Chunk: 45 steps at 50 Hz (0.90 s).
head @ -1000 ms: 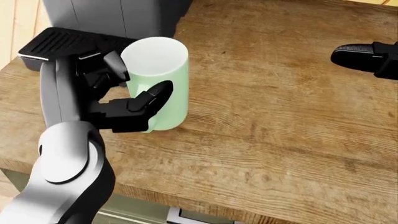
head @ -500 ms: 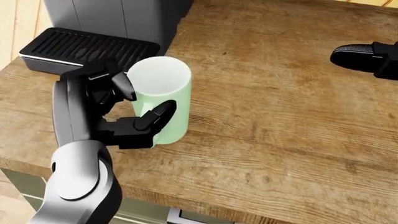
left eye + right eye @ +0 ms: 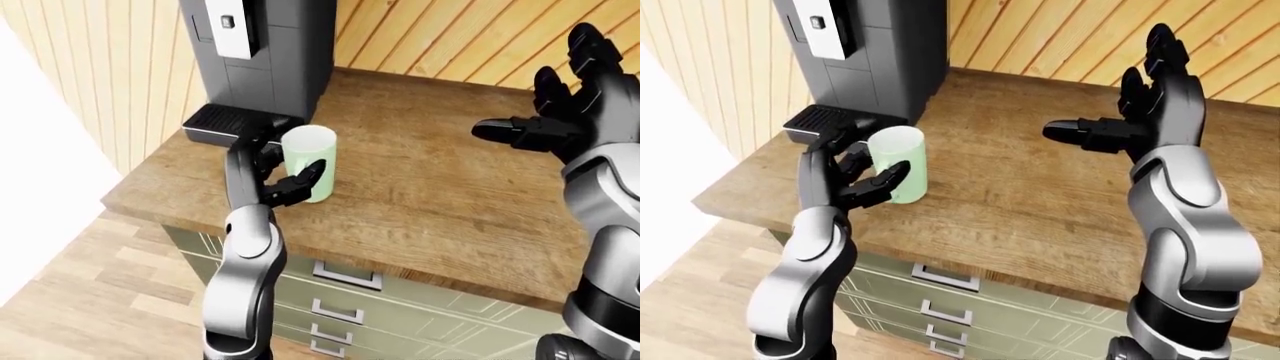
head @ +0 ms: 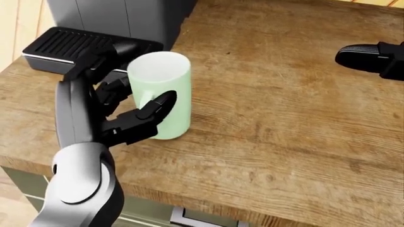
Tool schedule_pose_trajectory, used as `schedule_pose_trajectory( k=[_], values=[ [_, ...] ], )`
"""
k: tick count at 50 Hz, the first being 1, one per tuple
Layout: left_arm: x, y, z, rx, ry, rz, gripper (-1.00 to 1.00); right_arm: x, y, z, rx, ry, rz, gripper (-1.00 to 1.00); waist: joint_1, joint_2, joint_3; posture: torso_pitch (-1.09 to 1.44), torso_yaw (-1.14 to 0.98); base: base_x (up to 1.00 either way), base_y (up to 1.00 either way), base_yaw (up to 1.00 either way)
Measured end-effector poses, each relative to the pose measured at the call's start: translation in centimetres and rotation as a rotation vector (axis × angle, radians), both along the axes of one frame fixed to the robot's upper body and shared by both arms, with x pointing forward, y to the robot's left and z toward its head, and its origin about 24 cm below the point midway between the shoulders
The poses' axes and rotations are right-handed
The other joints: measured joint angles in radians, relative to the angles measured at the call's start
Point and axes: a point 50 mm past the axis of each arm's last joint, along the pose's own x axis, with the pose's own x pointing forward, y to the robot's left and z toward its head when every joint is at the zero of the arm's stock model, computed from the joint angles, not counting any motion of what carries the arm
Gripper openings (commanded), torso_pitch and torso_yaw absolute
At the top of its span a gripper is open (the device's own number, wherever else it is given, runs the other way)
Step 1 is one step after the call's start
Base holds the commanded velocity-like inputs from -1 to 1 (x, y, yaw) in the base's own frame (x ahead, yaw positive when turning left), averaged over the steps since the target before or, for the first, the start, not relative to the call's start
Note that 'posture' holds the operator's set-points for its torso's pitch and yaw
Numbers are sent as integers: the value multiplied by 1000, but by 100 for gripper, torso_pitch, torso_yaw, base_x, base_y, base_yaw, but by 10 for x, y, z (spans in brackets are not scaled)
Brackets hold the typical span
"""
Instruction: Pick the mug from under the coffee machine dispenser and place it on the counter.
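I have the mug (image 4: 159,94) clear of the coffee machine (image 3: 262,56), my left hand (image 4: 117,111) fingers (image 4: 157,106) opening off it as it stands on the counter (image 4: 284,118). Right hand (image 3: 1140,124) is raised, spread. Next I finish letting go and draw the hand away.

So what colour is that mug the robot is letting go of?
The mug is pale mint green, whitish around the rim; the head view shows it best.

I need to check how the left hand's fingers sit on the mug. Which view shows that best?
The head view: it looks down close on the mug, with the left hand opening at its side and one finger across its wall. The two eye views show the same hand smaller and from farther off.
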Motion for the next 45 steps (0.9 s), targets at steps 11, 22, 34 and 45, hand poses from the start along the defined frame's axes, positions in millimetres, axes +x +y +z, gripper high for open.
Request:
schedule_pose_trajectory(
  k=[11, 22, 34, 45],
  values=[
    [-1, -1, 1, 7, 16, -8, 100, 0, 0, 1, -2, -2, 2, 100, -1, 0, 2, 0, 0, 0, 0, 0],
    [-3, -2, 3, 14, 5, -24, 100, 0, 0, 1, -3, -2, 3, 100, -1, 0, 1, 0, 0, 0, 0, 0],
    [-19, -14, 28, 17, -43, -138, 100, 0, 0, 0, -5, -4, 1, 100, 0, -1, 1, 0, 0, 0, 0, 0],
    [-28, -6, 39, 88, -65, -156, 100, 0, 0, 2, -6, -5, 0, 100, 0, 0, 6, 0, 0, 0, 0, 0]
  ],
)
